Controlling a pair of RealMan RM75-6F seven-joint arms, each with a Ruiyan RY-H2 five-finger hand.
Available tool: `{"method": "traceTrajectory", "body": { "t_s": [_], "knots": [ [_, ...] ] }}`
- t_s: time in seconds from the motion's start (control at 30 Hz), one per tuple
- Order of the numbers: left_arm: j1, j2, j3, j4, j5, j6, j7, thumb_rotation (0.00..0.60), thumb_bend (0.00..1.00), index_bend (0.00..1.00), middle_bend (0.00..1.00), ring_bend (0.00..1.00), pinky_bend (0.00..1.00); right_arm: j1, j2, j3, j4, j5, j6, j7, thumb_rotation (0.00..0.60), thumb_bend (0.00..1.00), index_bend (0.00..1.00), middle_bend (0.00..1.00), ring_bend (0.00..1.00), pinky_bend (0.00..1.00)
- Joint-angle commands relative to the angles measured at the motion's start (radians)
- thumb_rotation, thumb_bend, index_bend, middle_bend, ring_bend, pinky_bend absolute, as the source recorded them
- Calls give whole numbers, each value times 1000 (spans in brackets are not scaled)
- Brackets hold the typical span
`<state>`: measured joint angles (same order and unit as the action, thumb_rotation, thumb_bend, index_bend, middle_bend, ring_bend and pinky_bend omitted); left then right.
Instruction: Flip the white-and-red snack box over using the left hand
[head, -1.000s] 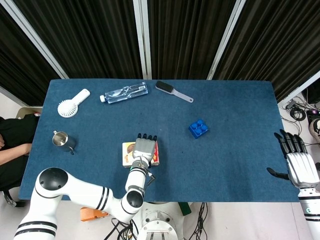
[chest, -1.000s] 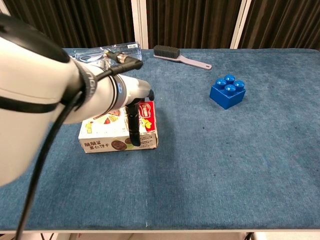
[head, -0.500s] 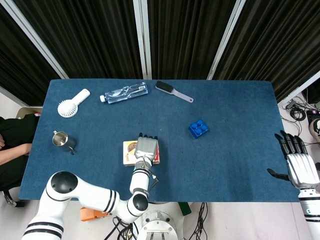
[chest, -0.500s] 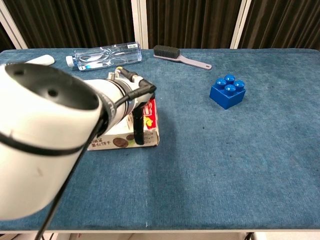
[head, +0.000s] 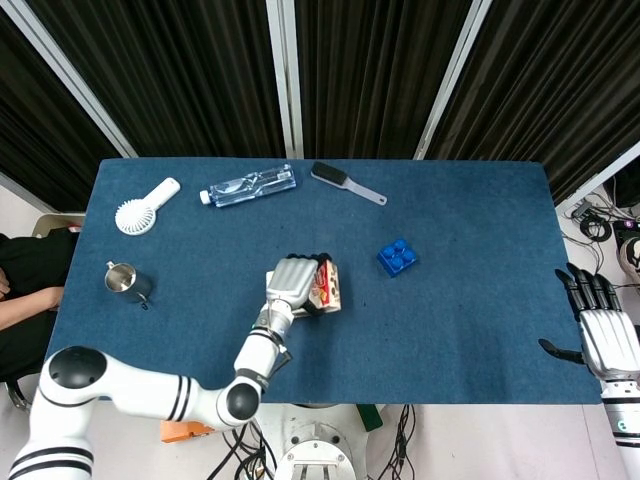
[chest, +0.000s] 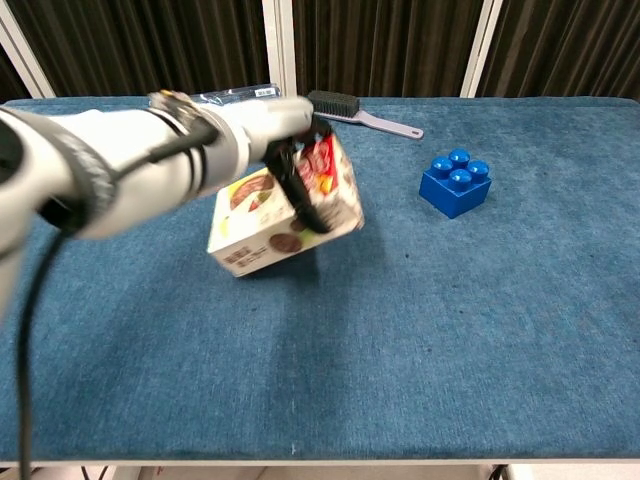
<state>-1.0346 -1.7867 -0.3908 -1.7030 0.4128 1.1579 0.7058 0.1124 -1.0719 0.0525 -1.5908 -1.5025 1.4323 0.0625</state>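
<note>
My left hand (head: 290, 284) (chest: 275, 130) grips the white-and-red snack box (head: 326, 287) (chest: 283, 213) near the middle of the blue table. The box is lifted off the cloth and tilted, its right end higher than its left. Dark fingers (chest: 300, 190) wrap over the box's front face in the chest view. My right hand (head: 601, 335) hangs open past the table's right edge, holding nothing.
A blue toy brick (head: 397, 257) (chest: 456, 183) sits right of the box. At the back lie a water bottle (head: 247, 185), a brush (head: 345, 181) and a white hand fan (head: 145, 206). A metal cup (head: 125, 280) stands at the left.
The left hand has taken hold of the box, lifted it off the table and carried it right, tilting it. The right hand has stayed in place.
</note>
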Motion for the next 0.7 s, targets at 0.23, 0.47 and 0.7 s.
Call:
{"method": "traceTrajectory", "body": {
  "t_s": [0.23, 0.47, 0.7],
  "knots": [
    [279, 111, 2, 167, 749, -346, -908, 600, 60, 329, 334, 237, 204, 4, -2, 2, -11, 1, -7, -17, 600, 175, 0, 0, 0, 0],
    [291, 46, 65, 345, 943, -295, -1219, 600, 33, 328, 332, 212, 177, 7, -1, 3, -26, 4, -11, -35, 600, 175, 0, 0, 0, 0],
    [271, -21, 110, 494, 1000, -257, -1334, 600, 17, 328, 332, 211, 141, 3, 3, 6, -45, 13, -6, -51, 600, 175, 0, 0, 0, 0]
  ]
}}
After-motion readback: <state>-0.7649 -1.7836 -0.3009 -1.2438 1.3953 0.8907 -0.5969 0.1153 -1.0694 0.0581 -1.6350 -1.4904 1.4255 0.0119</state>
